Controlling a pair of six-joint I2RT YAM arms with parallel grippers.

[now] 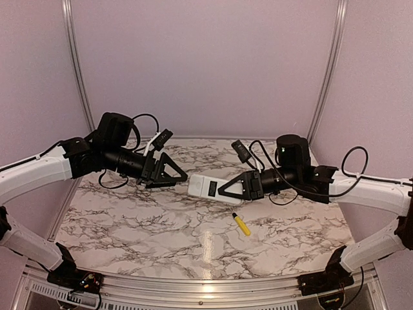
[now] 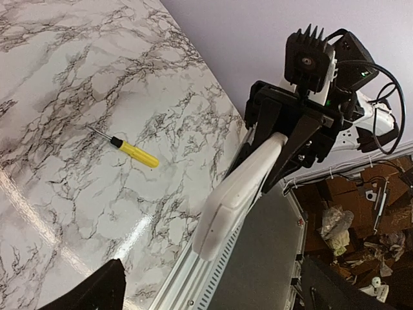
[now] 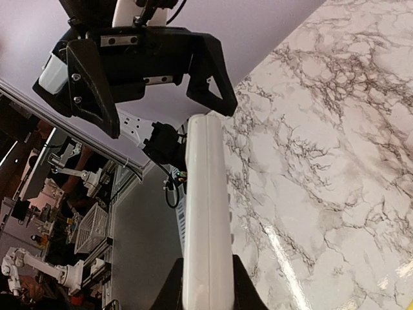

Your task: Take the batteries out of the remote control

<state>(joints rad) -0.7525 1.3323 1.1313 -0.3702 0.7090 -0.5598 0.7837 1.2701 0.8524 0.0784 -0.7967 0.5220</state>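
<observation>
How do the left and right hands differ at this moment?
The right hand is shut on the remote, holding it off the table; the left hand is open and grips nothing. The right hand clamps one end of the remote, while the left hand is spread wide near the other end. Both are black and face each other above the table.

right hand [image 3: 205,287] clamping remote control [image 3: 205,194], marble table [image 3: 322,129]

White arms [image 1: 35,174] carry black wrists [image 1: 292,152], looping cables [image 1: 356,148]
</observation>
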